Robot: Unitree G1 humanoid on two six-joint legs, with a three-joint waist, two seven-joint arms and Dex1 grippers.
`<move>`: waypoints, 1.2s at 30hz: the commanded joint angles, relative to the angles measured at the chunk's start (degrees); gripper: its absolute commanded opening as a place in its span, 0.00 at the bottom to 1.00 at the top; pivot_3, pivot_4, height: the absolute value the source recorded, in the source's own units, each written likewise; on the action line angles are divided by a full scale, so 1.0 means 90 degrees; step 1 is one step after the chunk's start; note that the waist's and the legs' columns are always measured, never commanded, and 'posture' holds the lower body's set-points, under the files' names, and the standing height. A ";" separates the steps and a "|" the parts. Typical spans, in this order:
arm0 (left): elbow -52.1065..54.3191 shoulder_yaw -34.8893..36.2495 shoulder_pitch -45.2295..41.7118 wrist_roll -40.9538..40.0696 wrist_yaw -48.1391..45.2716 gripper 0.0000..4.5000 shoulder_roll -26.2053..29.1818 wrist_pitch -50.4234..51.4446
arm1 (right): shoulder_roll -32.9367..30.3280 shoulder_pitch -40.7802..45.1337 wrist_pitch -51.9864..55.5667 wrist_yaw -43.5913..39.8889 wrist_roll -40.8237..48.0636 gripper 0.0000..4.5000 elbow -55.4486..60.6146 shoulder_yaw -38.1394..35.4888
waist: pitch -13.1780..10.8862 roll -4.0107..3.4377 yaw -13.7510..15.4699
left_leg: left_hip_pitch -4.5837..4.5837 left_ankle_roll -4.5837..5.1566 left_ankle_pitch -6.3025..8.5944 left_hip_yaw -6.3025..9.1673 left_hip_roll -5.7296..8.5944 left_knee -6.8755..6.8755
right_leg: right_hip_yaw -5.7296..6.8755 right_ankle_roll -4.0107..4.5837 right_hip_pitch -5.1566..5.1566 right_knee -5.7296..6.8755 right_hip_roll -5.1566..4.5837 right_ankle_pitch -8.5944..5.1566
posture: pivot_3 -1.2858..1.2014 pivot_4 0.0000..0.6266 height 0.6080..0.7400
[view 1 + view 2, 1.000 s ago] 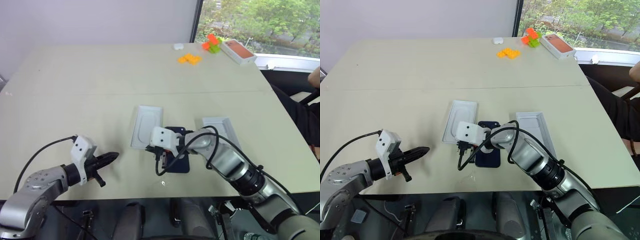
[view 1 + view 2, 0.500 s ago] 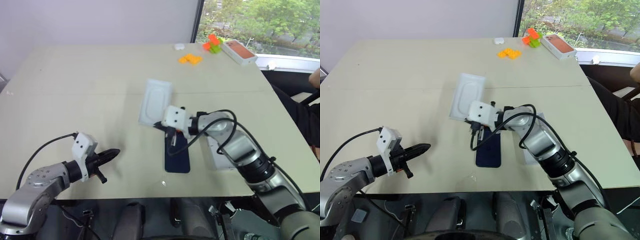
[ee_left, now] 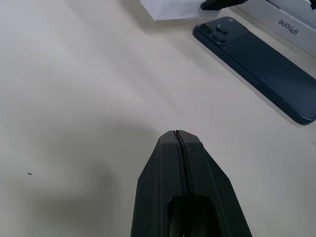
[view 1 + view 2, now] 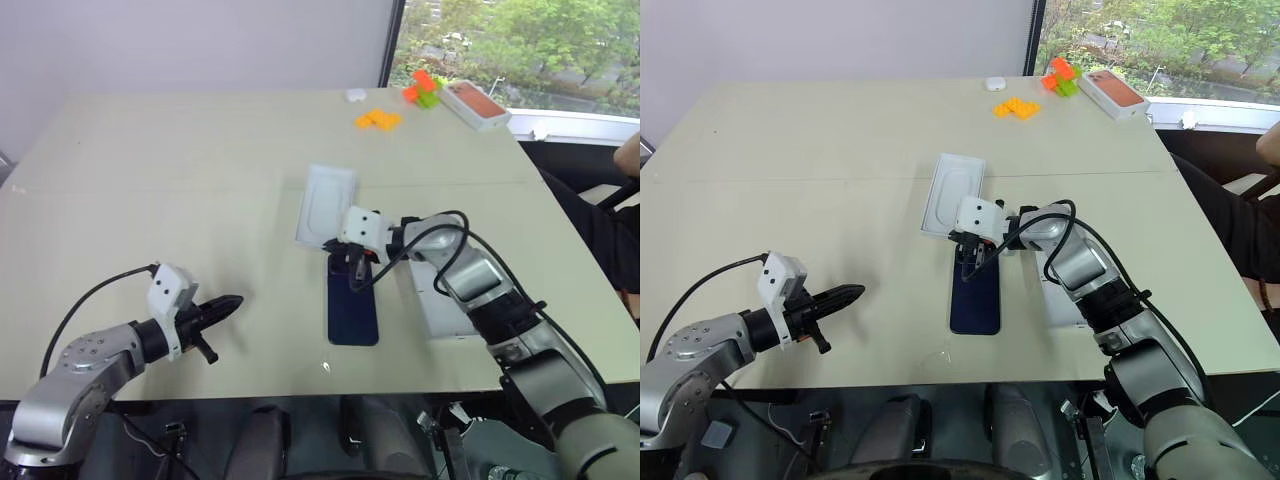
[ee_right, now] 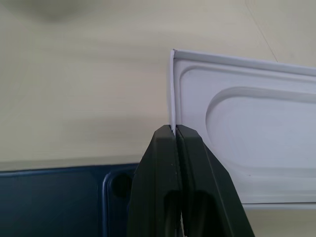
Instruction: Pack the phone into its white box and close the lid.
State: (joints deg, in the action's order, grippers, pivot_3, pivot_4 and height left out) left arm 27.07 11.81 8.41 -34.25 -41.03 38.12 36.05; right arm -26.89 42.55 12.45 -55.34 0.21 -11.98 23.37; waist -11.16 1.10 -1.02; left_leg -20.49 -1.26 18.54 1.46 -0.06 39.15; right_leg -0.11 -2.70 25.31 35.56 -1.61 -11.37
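Observation:
The dark navy phone [image 4: 353, 305] lies flat on the table with its back up and the camera bump at the far end [image 3: 219, 30]. My right gripper [image 4: 342, 250] is shut on the near edge of the white box's base, a tray with an oval recess, holding it tilted just beyond the phone; the pinched rim shows at the right gripper [image 5: 174, 129]. Right of the phone, partly behind my right arm, lies the lid [image 4: 455, 315], a white shell with "iPhone" on its side [image 3: 291, 19]. My left gripper [image 4: 232, 301] hovers shut and empty near the front left.
Orange blocks [image 4: 380, 118], green and orange blocks [image 4: 425, 88], a small white item [image 4: 356, 94] and a white box with an orange-red top [image 4: 477, 103] sit at the far right. A person's arm [image 4: 630, 155] shows at the right edge.
My right gripper has lifted the box's base off the table left of the phone and carried it farther away and to the right. The left gripper stayed put.

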 commanded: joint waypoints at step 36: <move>0.0431 -0.0300 -0.0049 -0.0128 0.0052 0.00 -0.0093 0.0083 | -0.1460 -0.1229 0.1167 0.0079 -0.0526 0.01 0.2249 -0.1093 | -0.0002 -0.0002 0.0004 | 0.0004 0.0000 0.0000 -0.0006 0.0004 -0.0002 | -0.0007 0.0018 -0.0005 -0.0005 0.0003 -0.0016 | 0.52 0.24 1.00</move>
State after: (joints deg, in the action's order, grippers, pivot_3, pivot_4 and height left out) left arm 29.45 9.63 8.53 -34.65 -40.59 37.37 36.85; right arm -39.09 31.52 24.25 -55.88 -2.51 6.01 13.80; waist -11.18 1.08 -0.99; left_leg -20.43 -1.26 18.54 1.41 -0.04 39.13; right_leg -0.16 -2.65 25.26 35.51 -1.55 -11.58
